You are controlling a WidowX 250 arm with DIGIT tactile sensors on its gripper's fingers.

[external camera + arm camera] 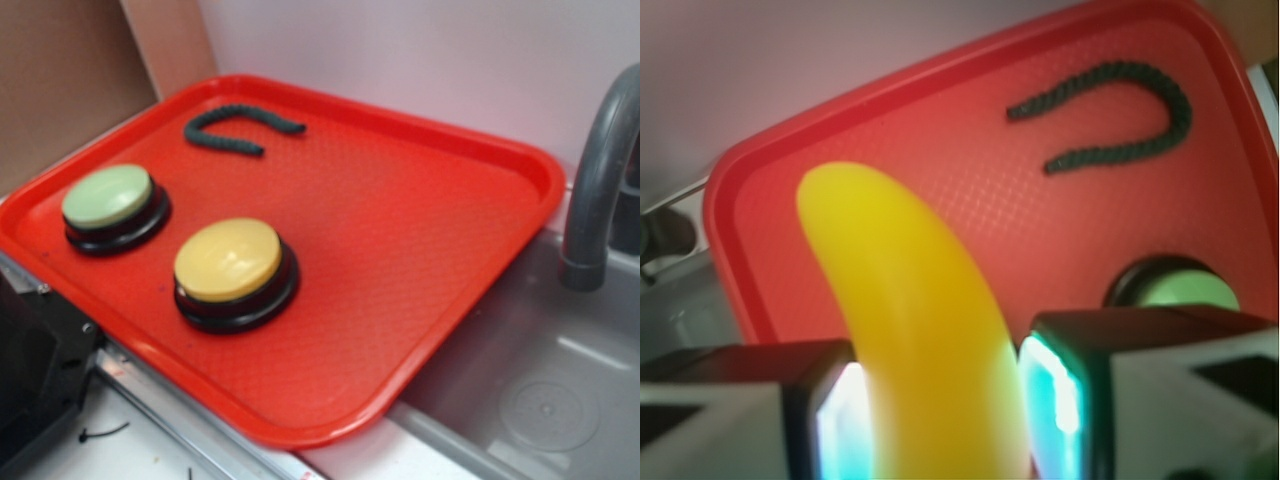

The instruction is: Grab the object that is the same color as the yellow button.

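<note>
the toy banana (pixel 915 340) sits pinched between the two fingers (pixel 940 420), seen close in the wrist view: the left pad (pixel 835 425) and the right pad (pixel 1055 410) press against its sides, and its curved yellow body rises from between them to a rounded tip over the far corner of the red tray (pixel 970 190). it is lifted clear of the tray surface, which lies blurred behind it. the exterior view does not show the banana or the fingers at all. there the red tray (pixel 400 250) rests partly over the edge of a grey sink (pixel 540 400), with a dark grey faucet (pixel 598 190) arching at the right. on the tray the yellow button (pixel 228 260), a yellow dome on a black round base, stands near the front left part, and the pale green button (pixel 108 197) on its own black base stands just beside it, further left, the two bases apart. a dark green twisted rope piece (pixel 238 128) lies bent into a hook shape near the tray's far rim, well apart from both buttons. in the wrist view the same rope (pixel 1120 115) shows at the upper right, and the green button (pixel 1175 290) peeks just above the right finger. the rest of the tray is bare red textured plastic.
</note>
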